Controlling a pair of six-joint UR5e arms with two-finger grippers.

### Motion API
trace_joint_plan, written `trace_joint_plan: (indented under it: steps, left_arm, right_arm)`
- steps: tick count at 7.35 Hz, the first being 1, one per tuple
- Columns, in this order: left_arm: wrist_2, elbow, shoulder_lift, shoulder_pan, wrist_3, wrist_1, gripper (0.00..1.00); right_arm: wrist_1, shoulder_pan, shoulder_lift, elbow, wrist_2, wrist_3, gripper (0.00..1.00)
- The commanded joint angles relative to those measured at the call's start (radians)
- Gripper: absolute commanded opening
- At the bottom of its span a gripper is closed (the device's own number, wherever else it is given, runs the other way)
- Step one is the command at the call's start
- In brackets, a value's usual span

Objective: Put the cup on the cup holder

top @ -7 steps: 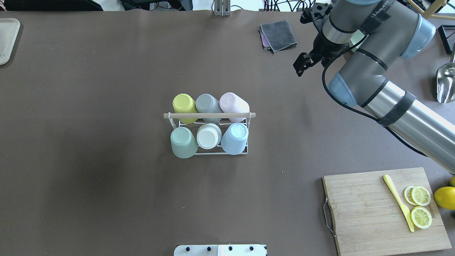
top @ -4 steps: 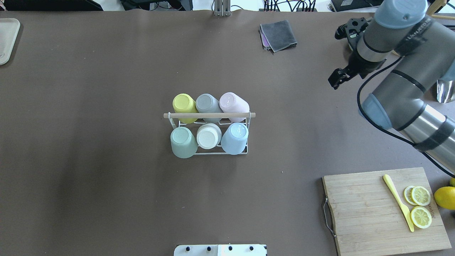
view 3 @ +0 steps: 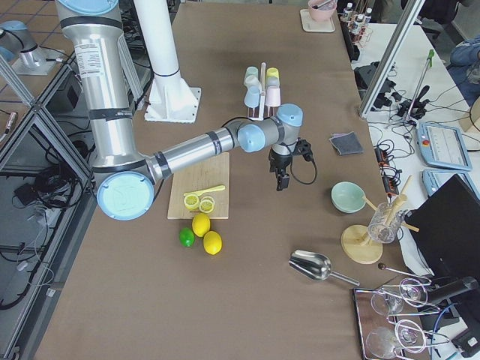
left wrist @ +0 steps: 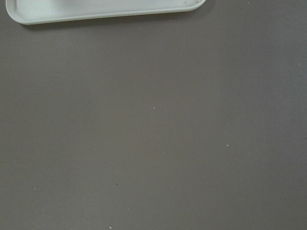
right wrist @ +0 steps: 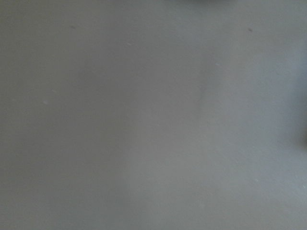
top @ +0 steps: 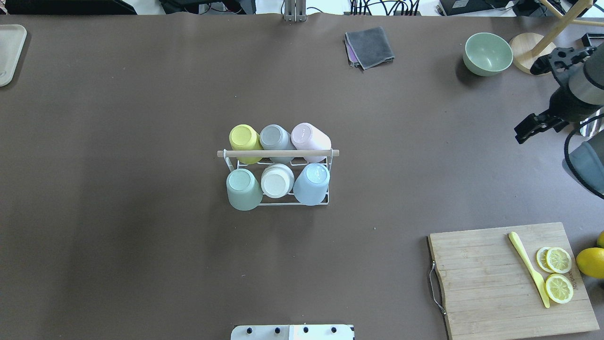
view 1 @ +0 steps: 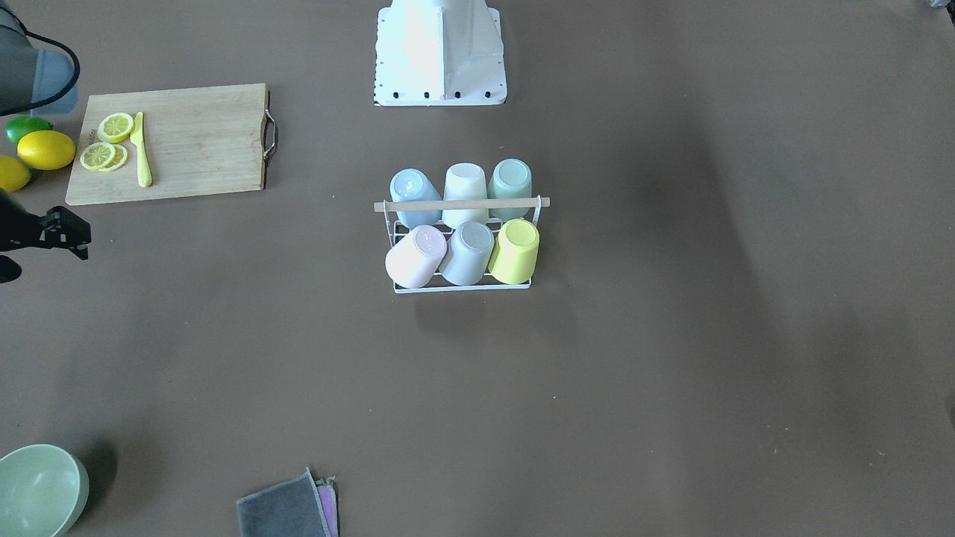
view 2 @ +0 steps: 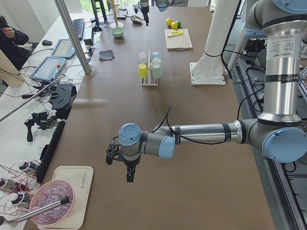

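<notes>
The cup holder (top: 278, 153), a white wire rack with a wooden rod on top, stands mid-table; it also shows in the front-facing view (view 1: 462, 203). Several cups sit upside down on its prongs, among them yellow (top: 244, 138), pink (top: 309, 137) and blue (top: 314, 179). My right gripper (top: 521, 134) is at the far right edge, well away from the rack; it looks open and holds nothing. In the front-facing view the right gripper (view 1: 78, 242) sits at the left edge. My left gripper (view 2: 129, 178) shows only in the exterior left view, hanging over bare table; it holds nothing, but I cannot tell whether it is open or closed.
A wooden cutting board (top: 486, 278) with lemon slices and a yellow knife lies front right, with a lemon (top: 590, 262) beside it. A green bowl (top: 488, 53) and a grey cloth (top: 370, 46) lie at the back. A white tray (top: 9, 52) is far left.
My right arm has swung away to the right, out toward the table's edge, uncovering the green bowl. The rack and cups have not moved.
</notes>
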Motion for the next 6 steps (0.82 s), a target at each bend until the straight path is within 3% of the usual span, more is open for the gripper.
trace_joint_plan:
  steps: [1, 2, 5, 6]
  left_arm:
    - [0.001, -0.005, -0.054, 0.0, -0.012, 0.012, 0.98]
    - [-0.002, -0.022, -0.049, 0.0, -0.016, 0.015, 0.98]
    - [-0.004, -0.122, -0.051, 0.0, -0.016, 0.226, 0.98]
    - [0.001, -0.117, -0.04, 0.0, -0.005, 0.211, 0.98]
  right_arm:
    - [0.048, 0.148, -0.158, -0.004, 0.063, -0.132, 1.0]
    - [0.045, 0.222, -0.212, -0.004, 0.064, -0.174, 1.0]
    - [0.048, 0.345, -0.261, -0.048, 0.065, -0.182, 1.0]
    - [0.048, 0.368, -0.273, -0.048, 0.061, -0.19, 1.0]
